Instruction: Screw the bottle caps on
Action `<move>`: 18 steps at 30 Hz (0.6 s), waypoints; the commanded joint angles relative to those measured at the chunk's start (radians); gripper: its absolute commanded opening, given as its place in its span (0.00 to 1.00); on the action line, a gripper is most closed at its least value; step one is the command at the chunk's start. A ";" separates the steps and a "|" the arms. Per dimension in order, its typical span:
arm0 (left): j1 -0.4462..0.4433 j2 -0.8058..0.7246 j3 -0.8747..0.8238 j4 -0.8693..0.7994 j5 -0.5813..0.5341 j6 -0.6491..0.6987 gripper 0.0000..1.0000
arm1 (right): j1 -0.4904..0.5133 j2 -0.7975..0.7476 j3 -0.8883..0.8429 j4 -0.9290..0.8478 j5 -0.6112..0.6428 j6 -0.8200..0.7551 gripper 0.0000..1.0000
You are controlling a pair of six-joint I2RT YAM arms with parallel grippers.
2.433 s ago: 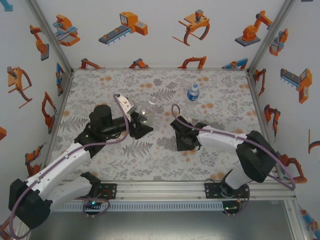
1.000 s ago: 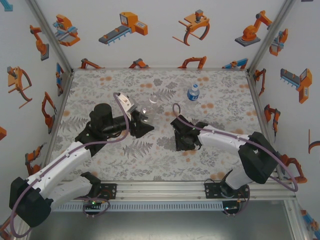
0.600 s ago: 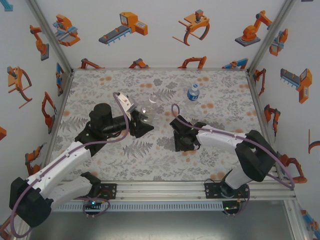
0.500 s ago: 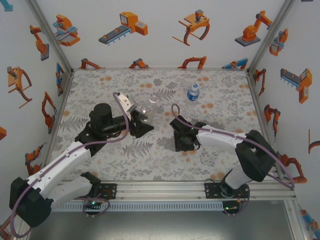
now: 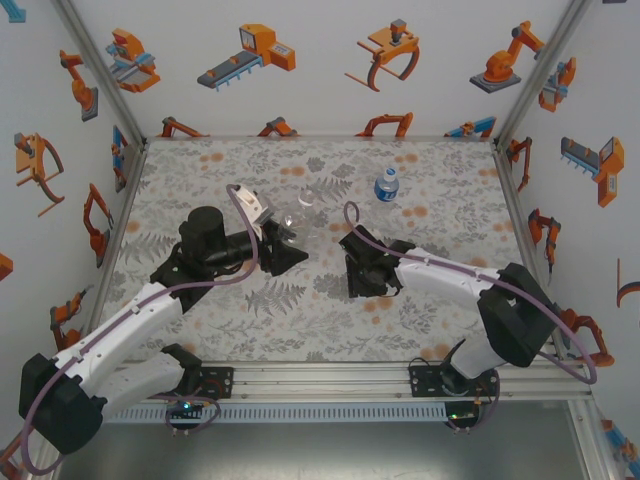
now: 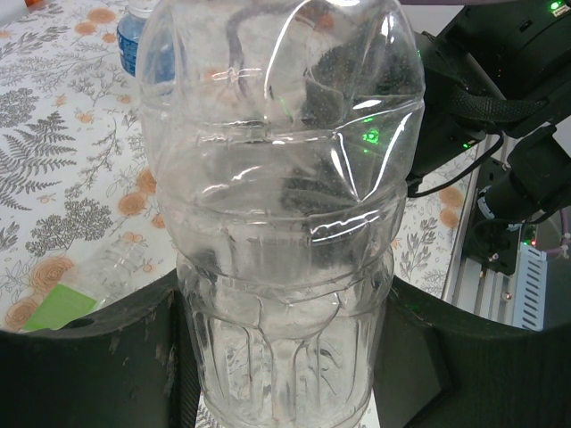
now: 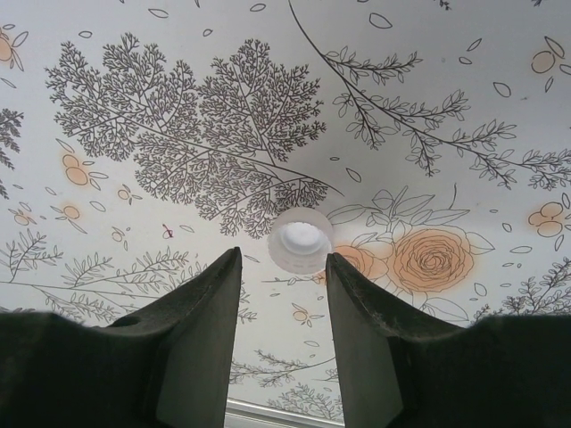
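Clenched the light, dent-prone unlabelled clear plastic bottle (image 6: 281, 178) in the left end effector (image 6: 281, 357); hung the right end effector (image 7: 283, 257) open over the small stiff whitish round cap (image 7: 301, 241) on the surface (image 7: 446, 107), likely best pinched across its rim.

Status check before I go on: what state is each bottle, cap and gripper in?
unlabelled bottle: held in left gripper, wall dented
left gripper: shut on unlabelled bottle
green-labelled bottle: lying on the table
blue-labelled bottle: standing upright, free
bottle cap: loose on the table
right gripper: open, empty, cap just past its fingertips
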 commanded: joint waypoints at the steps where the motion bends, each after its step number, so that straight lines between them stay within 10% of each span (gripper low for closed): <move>1: 0.006 -0.001 0.036 0.030 0.020 -0.012 0.00 | 0.006 0.013 0.005 -0.001 0.007 0.007 0.43; 18: 0.008 -0.006 0.036 0.024 0.020 -0.012 0.00 | 0.005 0.047 -0.005 0.016 0.000 0.010 0.43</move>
